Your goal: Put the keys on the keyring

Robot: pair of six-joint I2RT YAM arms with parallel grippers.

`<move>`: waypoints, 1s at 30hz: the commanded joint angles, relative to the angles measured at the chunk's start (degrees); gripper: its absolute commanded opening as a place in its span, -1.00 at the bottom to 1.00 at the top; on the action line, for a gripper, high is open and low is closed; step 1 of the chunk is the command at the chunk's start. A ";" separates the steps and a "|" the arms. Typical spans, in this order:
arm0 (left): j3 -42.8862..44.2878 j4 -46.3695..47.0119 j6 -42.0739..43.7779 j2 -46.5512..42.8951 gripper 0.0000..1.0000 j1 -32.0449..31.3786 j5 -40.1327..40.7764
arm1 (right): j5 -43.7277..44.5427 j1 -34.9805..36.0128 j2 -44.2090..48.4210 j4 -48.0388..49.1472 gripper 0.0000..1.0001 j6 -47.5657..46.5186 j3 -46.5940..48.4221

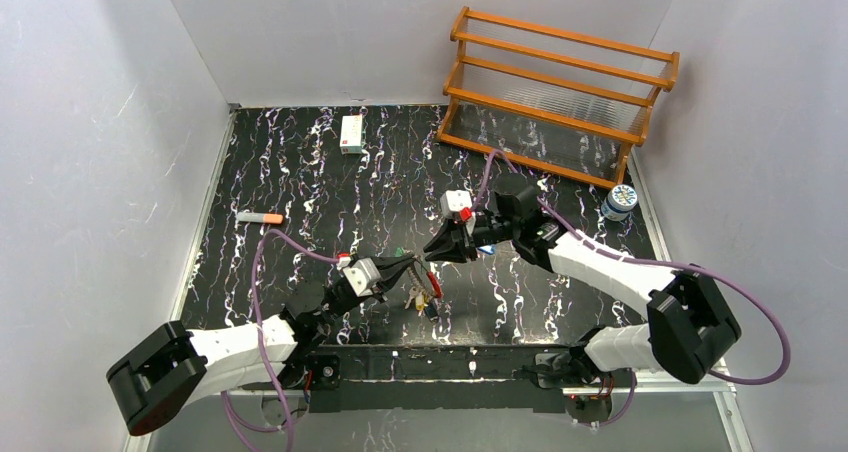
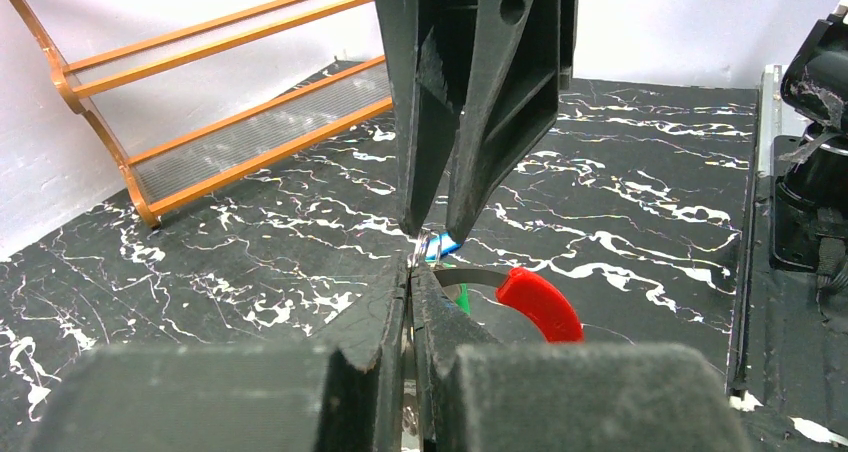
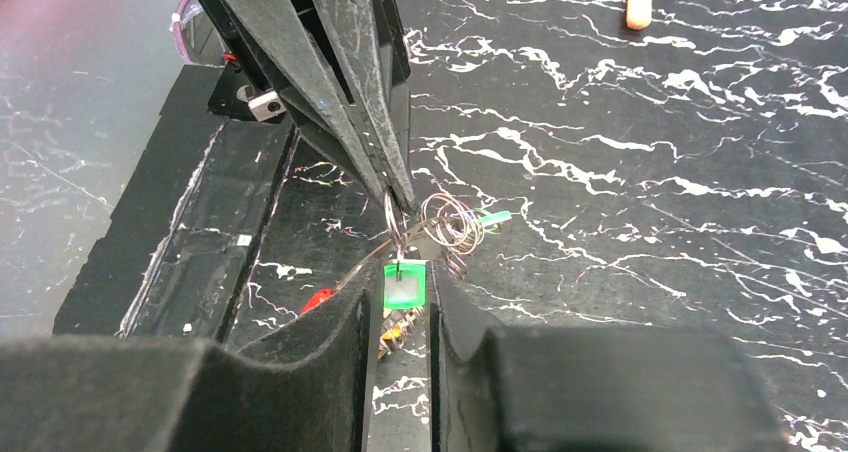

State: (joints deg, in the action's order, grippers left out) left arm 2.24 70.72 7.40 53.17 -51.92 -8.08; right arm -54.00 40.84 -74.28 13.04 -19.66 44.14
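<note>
Left pincer [image 1: 416,263] clamps on keyring [image 2: 540,303], right pincer [image 1: 430,251] closing on green key [image 3: 404,284].

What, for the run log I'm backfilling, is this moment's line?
stage: threading | left gripper: shut on keyring | right gripper: closing on keys, tips meeting left's

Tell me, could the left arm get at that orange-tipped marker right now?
Probably not to grasp it: the left gripper is shut on the keyring. The orange-tipped marker lies in the open to its left, with nothing between.
</note>
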 commanded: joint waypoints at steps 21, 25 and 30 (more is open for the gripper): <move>0.04 3.99 -0.19 -0.28 -1.00 -0.11 0.61 | -1.23 -0.05 -7.25 3.31 -0.97 0.73 0.29; 0.04 3.99 -0.19 -0.17 -1.00 -0.17 0.67 | 0.78 -0.12 -6.82 3.02 -0.95 0.63 0.19; -0.04 3.97 -0.12 -0.34 -1.00 -0.11 1.25 | 5.10 -0.08 -3.19 5.11 -0.17 0.50 -2.11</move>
State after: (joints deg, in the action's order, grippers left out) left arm 2.20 70.50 7.40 53.21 -51.92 -7.97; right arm -53.04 40.88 -80.93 15.51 -18.35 43.94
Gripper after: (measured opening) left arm 0.010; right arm 0.306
